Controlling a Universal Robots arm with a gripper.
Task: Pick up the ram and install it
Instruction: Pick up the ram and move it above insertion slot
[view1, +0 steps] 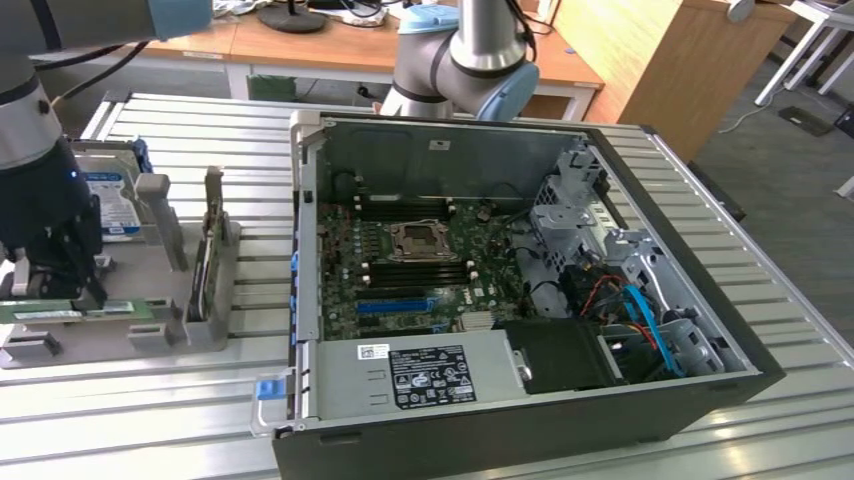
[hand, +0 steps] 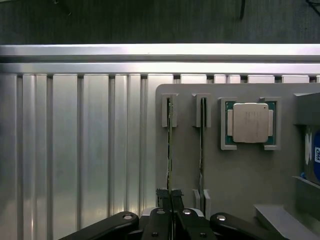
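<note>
**slotwatcher:** So where are we with the ram? Have we got it or not?

**benchmate:** Looks like we've got a grip on it. In the wrist view the black fingers (hand: 162, 199) are pinched nearly all the way together, one on each face of the long thin green ram stick (hand: 170, 150), near the middle of it. The stick is held on its edge just above the grey plastic holder plate (hand: 235, 185). It's over the slot nearest the holder's edge, just beside the bare slats of the ribbed aluminium desk (hand: 65, 150). It's lifted clear of the slot.

**slotwatcher:** What else are we seeing on the holder? And where's the PC?

**benchmate:** A second thin stick (hand: 202, 145) stands in the next slot, parallel to ours. Past that, the square silver-topped processor chip (hand: 248, 122) lies flat in its pocket. The blue-labelled silver hard drive (view1: 114, 205) is propped at the holder's opposite edge from the ram stick. The holder sits near the desk's edge on the exterior view's left. The open black tower computer case (view1: 534, 445) lies on its side across the desk's middle, green motherboard (view1: 400, 270) facing up, well apart from the fingers.
</note>
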